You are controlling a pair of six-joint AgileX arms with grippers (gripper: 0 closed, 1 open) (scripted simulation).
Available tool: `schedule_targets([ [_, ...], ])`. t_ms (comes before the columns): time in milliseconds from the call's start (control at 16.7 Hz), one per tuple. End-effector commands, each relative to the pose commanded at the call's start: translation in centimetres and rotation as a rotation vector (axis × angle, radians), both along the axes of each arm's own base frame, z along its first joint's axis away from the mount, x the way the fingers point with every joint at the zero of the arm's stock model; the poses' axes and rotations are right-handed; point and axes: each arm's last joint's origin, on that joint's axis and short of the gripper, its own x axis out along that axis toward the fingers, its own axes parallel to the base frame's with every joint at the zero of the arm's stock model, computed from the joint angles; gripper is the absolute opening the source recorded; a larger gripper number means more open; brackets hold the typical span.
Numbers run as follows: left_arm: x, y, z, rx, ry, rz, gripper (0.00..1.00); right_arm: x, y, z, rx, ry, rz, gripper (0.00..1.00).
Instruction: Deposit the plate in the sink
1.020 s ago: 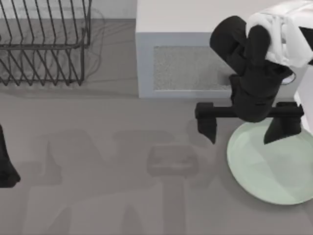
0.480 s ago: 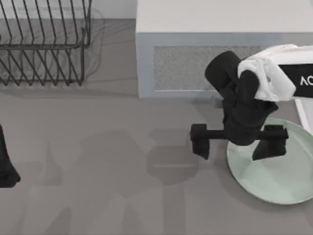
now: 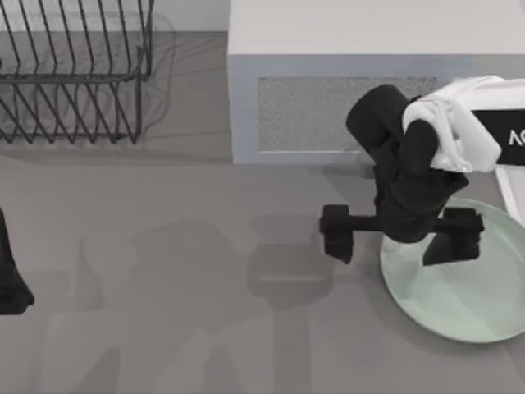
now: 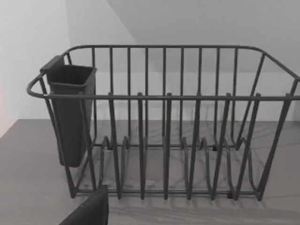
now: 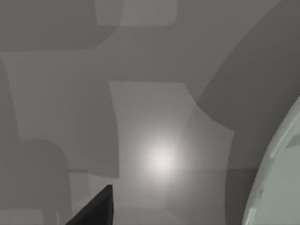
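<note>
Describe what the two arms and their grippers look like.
The right arm has a white shell with a black panel carrying partly visible white lettering, then rounded matte black wrist segments. Its right gripper is a black crossbar carrying two blocky black fingers. The left arm, at the table's left edge, is plain black. No cables show.

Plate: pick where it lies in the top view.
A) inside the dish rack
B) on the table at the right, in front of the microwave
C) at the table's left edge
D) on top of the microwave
B: the plate lies flat on the table at the right, below the microwave, with the right end effector spread wide over its left rim.
</note>
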Motion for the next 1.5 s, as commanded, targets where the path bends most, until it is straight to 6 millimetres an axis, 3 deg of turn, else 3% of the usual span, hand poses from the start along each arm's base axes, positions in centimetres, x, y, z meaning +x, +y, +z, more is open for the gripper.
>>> schedule_targets([
  [660,0.0,0.0,0.0,0.0,0.0,0.0,1.0,0.0,0.0,0.0,0.0,0.0,0.0,0.02],
  [1140,0.0,0.0,0.0,0.0,0.0,0.0,1.0,0.0,0.0,0.0,0.0,0.0,0.0,0.0],
  [1200,0.0,0.0,0.0,0.0,0.0,0.0,1.0,0.5,-0.4,3.2,0.035,-0.094,-0.009,0.0],
  [1500,0.0,0.0,0.0,0.0,0.0,0.0,1.0,0.3,1.7,4.1,-0.012,-0.061,0.079,0.0],
])
